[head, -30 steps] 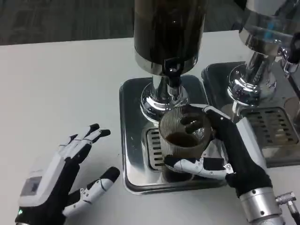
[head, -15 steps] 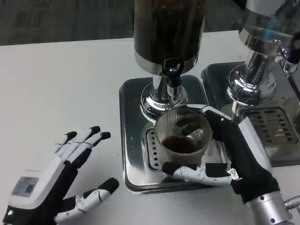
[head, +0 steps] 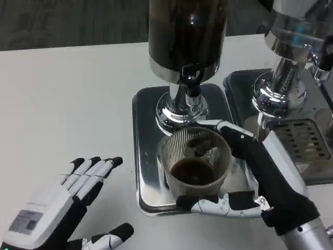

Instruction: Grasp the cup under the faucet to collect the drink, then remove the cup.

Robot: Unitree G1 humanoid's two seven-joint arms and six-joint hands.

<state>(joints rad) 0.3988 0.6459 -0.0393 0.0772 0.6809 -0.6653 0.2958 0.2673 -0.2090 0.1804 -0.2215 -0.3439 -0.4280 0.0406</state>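
Right hand (head: 260,172): reaches in from the lower right, forearm angled up toward the middle; fingers (head: 221,204) wrapped round the cup (head: 195,161), thumb along the near side, the others behind the far rim.

Cup: clear, ribbed, upright, dark drink in the bottom; over the front of the steel drip tray (head: 148,151), just in front of and below the faucet (head: 192,86) of the dark dispenser (head: 187,36) (whether its base touches the tray cannot be told).

Left hand (head: 57,208): low left above the white worktop (head: 67,104), palm down, fingers spread and holding nothing, well apart from the tray.

Second dispenser (head: 291,47): chrome, far right, on its own tray.
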